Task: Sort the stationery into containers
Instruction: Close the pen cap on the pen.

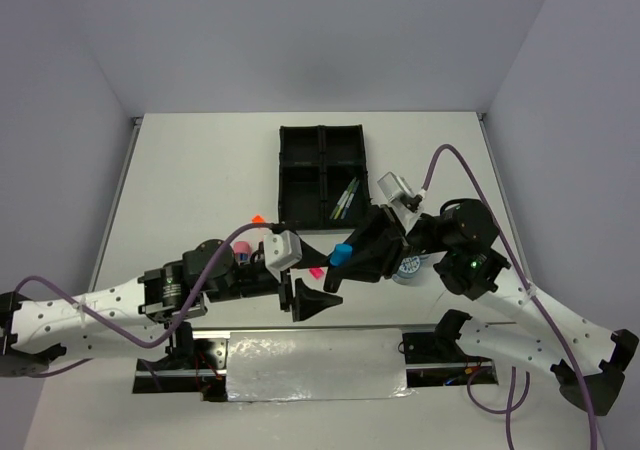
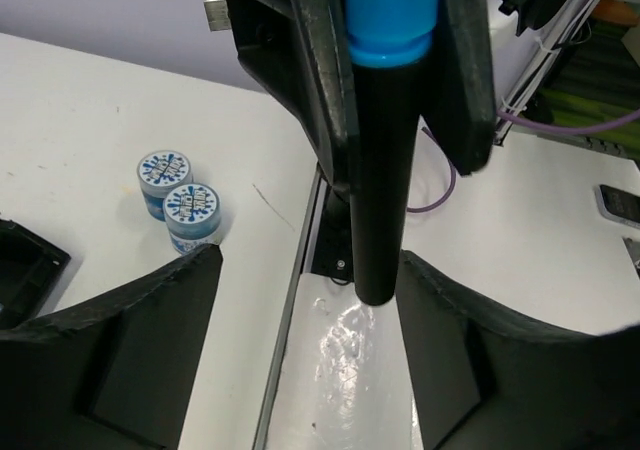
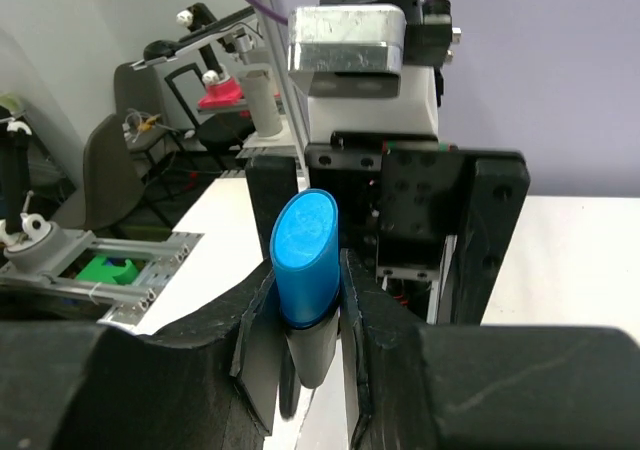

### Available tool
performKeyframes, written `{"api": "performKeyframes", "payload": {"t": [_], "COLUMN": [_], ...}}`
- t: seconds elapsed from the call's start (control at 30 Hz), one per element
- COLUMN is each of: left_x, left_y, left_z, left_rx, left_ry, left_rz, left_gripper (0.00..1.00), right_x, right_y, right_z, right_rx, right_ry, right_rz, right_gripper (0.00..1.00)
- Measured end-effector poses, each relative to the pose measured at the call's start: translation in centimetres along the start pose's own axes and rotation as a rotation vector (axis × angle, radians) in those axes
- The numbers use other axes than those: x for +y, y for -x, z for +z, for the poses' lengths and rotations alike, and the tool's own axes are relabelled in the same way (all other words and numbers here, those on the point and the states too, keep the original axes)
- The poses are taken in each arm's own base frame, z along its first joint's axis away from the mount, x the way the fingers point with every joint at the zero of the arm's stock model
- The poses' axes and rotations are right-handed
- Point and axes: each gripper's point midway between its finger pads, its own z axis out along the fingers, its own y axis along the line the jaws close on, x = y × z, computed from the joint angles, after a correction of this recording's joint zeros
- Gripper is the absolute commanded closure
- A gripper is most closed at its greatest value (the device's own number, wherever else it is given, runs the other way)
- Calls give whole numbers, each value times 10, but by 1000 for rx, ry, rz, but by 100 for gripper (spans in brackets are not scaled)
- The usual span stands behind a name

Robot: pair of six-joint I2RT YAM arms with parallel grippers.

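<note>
Top external view shows a white table (image 1: pixel 180 190) with the black four-compartment tray (image 1: pixel 281 170) midway along its far edge, thin pens (image 1: pixel 346 200) in the near-right compartment. Toward the middle of the near edge, the right gripper (image 3: pixel 303 315) pinches a blue-capped black highlighter (image 2: pixel 385 170) above the left gripper (image 1: pixel 305 300), whose fingers are spread. Two blue-white rolls (image 2: pixel 192 210) stand touching, right of centre; a pink square (image 1: pixel 317 272) lies near the grippers.

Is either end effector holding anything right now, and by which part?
The right end effector pinches the blue-capped highlighter at its cap end, barrel free. The left end effector is open, holding nothing.
</note>
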Motion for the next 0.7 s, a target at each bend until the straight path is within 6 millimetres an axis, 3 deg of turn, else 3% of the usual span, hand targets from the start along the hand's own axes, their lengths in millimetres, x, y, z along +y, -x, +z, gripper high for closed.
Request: {"api": "performKeyframes", "payload": {"t": [0.2,0.37,0.57,0.7], "left_x": [-3,-6,-11,-10], "left_y": [10,25,37,36], "left_z": [7,4,-1,2], "left_rx": [-47,-99,-141,-137], "left_ry": [-12,-24,-50,-51], "left_rz": [-21,-23,-27,-40], "left_gripper": [28,28,52,63], "right_x": [-3,-6,-8,-10], "right_y": [-1,-4,-4,-4], "right_z": [1,2,3,4], "right_rx": [3,10,7,5], "right_ry": [-4,-8,-5,-4], "right_rz": [-10,-16,-22,-24], "right_gripper": [100,100,100,100]}}
